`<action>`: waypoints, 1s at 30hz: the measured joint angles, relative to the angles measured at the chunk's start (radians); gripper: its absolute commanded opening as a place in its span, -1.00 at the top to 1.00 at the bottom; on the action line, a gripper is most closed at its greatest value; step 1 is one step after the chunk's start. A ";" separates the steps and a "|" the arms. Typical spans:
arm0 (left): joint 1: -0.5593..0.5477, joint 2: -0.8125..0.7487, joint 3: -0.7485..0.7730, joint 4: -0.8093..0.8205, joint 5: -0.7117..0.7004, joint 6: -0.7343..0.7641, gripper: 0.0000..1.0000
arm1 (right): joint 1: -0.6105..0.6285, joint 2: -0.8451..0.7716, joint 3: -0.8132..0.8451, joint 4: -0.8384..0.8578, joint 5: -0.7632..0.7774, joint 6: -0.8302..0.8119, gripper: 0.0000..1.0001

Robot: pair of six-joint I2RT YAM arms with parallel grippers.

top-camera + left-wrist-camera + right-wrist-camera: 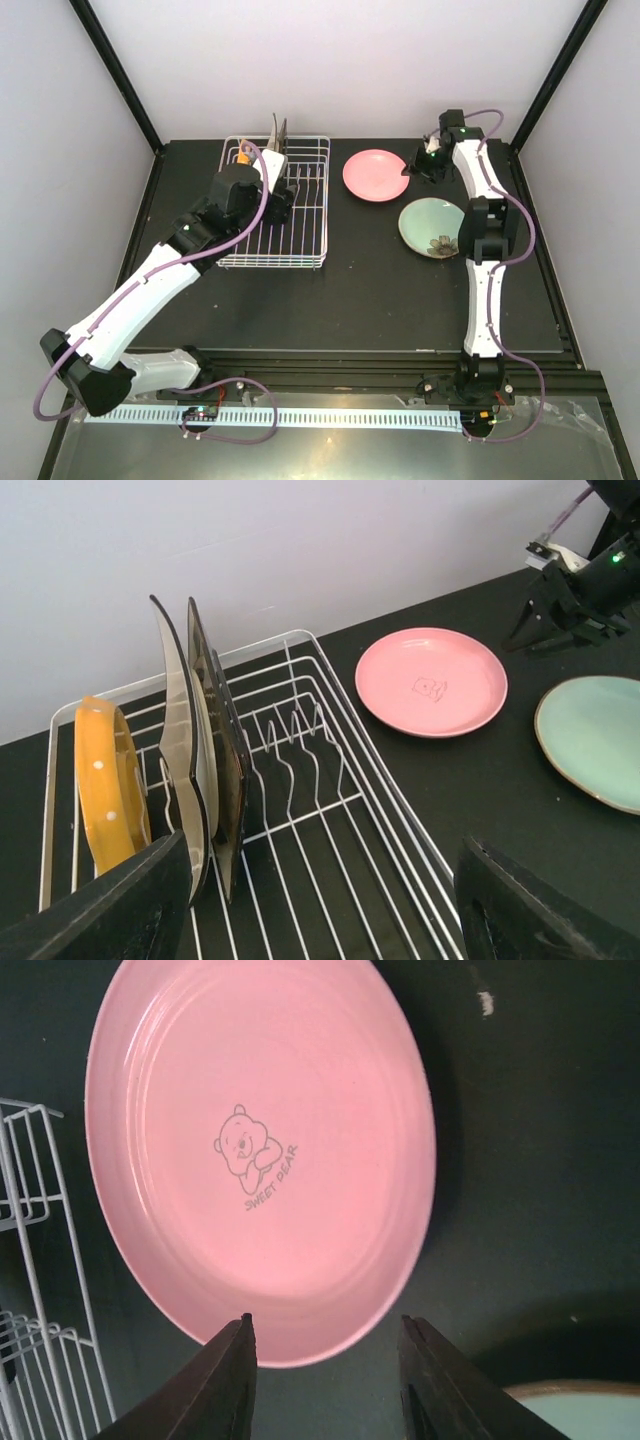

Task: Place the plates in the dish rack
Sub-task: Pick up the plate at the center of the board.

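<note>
The white wire dish rack stands at the back left; it also shows in the left wrist view. In it stand on edge a small orange plate, a cream square plate and another square plate. The pink plate and the pale green plate lie flat on the table right of the rack. My left gripper is open and empty above the rack's free slots. My right gripper is open, its fingertips at the pink plate's near rim, not closed on it.
The table is black, with walls close at the back and sides. The rack's corner is just left of the pink plate. The green plate's rim lies close beside my right gripper. The right arm reaches past the green plate.
</note>
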 measured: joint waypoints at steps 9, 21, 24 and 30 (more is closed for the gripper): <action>-0.011 -0.001 0.020 -0.049 -0.058 0.015 -0.49 | 0.031 0.093 0.030 0.033 0.041 0.031 0.16; -0.012 -0.001 0.035 -0.068 -0.100 0.038 -0.50 | 0.047 0.109 0.053 0.051 0.108 0.065 0.17; -0.012 -0.001 0.039 -0.069 -0.103 0.041 -0.49 | 0.058 0.114 0.053 0.054 0.119 0.072 0.19; -0.015 0.001 0.054 -0.075 -0.104 0.048 -0.51 | 0.072 0.129 0.061 0.060 0.130 0.084 0.51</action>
